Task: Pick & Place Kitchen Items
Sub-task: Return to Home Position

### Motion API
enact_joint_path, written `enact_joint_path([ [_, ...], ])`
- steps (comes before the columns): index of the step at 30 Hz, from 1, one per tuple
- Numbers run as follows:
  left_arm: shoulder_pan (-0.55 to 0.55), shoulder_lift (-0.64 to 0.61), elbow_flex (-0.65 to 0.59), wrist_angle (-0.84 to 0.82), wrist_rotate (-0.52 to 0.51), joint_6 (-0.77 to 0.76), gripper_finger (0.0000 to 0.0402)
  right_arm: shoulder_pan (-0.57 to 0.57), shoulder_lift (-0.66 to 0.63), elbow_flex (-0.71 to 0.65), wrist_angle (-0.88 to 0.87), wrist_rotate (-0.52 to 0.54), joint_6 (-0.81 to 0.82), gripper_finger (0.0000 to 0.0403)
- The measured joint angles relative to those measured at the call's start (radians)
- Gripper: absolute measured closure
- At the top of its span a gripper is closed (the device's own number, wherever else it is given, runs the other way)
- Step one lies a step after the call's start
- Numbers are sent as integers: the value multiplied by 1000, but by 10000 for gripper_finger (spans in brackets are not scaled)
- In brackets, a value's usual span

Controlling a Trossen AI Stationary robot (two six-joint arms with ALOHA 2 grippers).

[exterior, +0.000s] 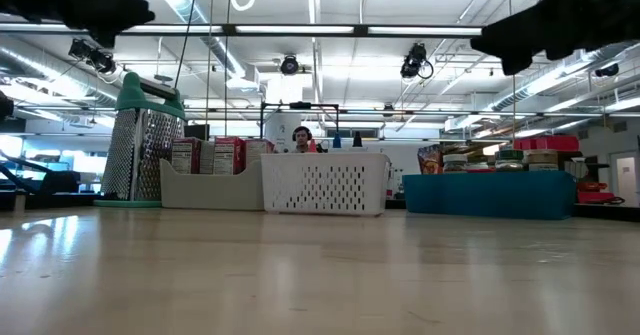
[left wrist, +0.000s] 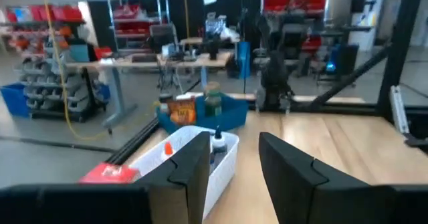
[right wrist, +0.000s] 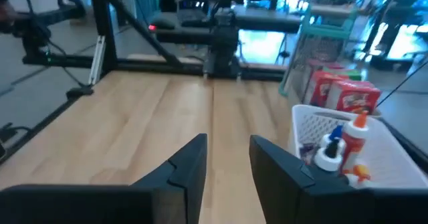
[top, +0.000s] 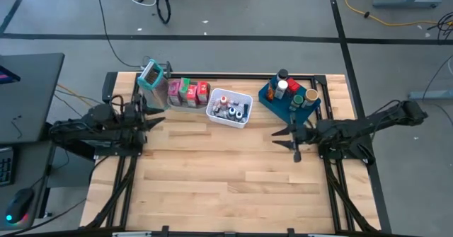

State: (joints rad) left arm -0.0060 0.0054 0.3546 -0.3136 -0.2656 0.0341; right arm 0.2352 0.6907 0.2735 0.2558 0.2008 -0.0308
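The left gripper (top: 160, 120) is held above the left side of the table (top: 226, 173), near the clear bin (top: 185, 104). Its fingers are parted and nothing is gripped. The right gripper (top: 281, 139) is held just in front of the blue tray (top: 267, 95), with its fingers likewise spread and empty. The kitchen items are set along the table's far edge — cartons (top: 188, 91) in the bin beside a grater (top: 151, 76), small bottles (top: 228, 110) in the white basket (top: 238, 124), jars (top: 290, 88) on the tray.
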Motion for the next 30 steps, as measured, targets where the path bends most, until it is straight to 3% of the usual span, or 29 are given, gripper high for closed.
enact_joint_path([
  [7,0,42,-2,79,118,58,264,-20,-240,-107,-1,-57,-31,279],
  [13,0,32,-121,322,188,102,264,-22,-406,-177,-12,-96,-50,279],
  [23,0,33,-334,589,189,70,264,-22,-553,-206,-141,-86,-61,279],
  [30,1,46,-346,571,185,17,264,-22,-609,-206,-200,-97,-65,279],
])
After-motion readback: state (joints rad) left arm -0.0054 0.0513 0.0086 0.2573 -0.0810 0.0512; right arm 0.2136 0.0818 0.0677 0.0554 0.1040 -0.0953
